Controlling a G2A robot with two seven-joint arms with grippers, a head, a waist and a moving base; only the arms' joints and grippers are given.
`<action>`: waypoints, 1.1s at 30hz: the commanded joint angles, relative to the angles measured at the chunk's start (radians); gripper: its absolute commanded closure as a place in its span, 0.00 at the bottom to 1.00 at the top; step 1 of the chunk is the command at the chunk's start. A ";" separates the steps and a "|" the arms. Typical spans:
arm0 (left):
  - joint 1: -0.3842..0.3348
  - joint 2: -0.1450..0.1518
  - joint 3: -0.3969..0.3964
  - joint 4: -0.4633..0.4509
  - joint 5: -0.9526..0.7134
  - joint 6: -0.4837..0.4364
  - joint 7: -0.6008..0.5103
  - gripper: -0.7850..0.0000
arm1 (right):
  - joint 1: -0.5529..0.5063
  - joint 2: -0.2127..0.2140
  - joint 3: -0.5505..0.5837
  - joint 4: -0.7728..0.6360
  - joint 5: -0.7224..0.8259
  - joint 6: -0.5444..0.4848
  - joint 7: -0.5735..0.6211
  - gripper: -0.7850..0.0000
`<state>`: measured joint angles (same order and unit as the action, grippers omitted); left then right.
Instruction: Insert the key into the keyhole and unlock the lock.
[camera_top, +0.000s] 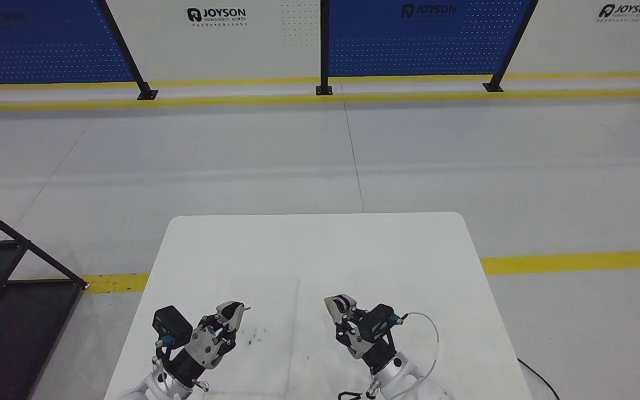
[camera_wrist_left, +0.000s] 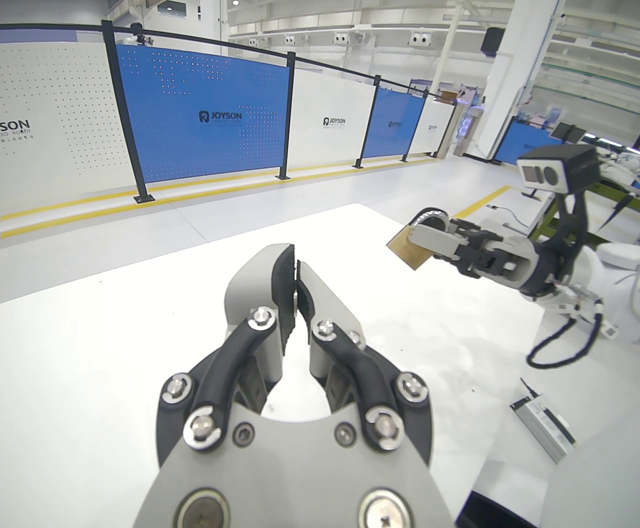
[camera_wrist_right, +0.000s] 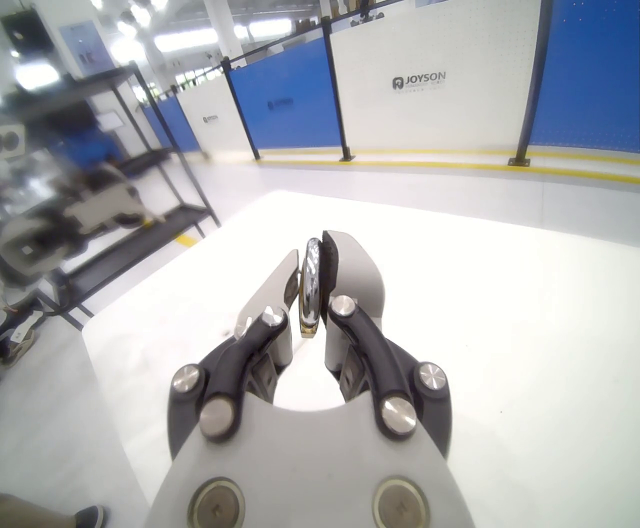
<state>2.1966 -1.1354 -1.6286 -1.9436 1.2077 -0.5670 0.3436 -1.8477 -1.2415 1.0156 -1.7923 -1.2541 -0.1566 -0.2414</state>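
My right gripper (camera_top: 340, 305) is shut on a brass padlock (camera_wrist_left: 409, 248) and holds it above the near part of the white table (camera_top: 400, 250). The chrome shackle (camera_wrist_right: 310, 280) stands between the pads in the right wrist view, with a strip of the brass body (camera_wrist_right: 309, 331) below it. My left gripper (camera_top: 235, 314) hovers over the table's near left part, apart from the lock. It is shut (camera_wrist_left: 297, 267) on a thin key whose tip (camera_top: 248, 309) sticks out toward the right gripper. Most of the key is hidden between the pads.
A black metal rack (camera_top: 30, 270) stands just off the table's left edge. Blue and white fence panels (camera_top: 420, 35) line the far side of the floor. A grey box (camera_wrist_left: 542, 425) and a black cable (camera_wrist_left: 565, 345) lie beside the right arm's base.
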 joint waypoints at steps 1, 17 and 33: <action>0.000 0.000 0.000 0.000 0.000 0.000 0.000 1.00 | 0.000 0.000 0.000 0.000 0.000 0.000 0.000 1.00; -0.103 -0.001 0.146 0.111 -0.535 -0.429 0.010 1.00 | 0.176 -0.044 -0.112 0.236 0.362 -0.481 -0.357 1.00; -0.239 0.001 0.377 0.200 -0.735 -0.445 0.048 1.00 | 0.251 -0.098 -0.237 0.369 0.325 -0.690 -0.666 1.00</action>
<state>1.9634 -1.1345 -1.2684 -1.7466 0.4762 -1.0123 0.3835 -1.5969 -1.3371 0.7810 -1.4286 -0.9323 -0.8478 -0.8995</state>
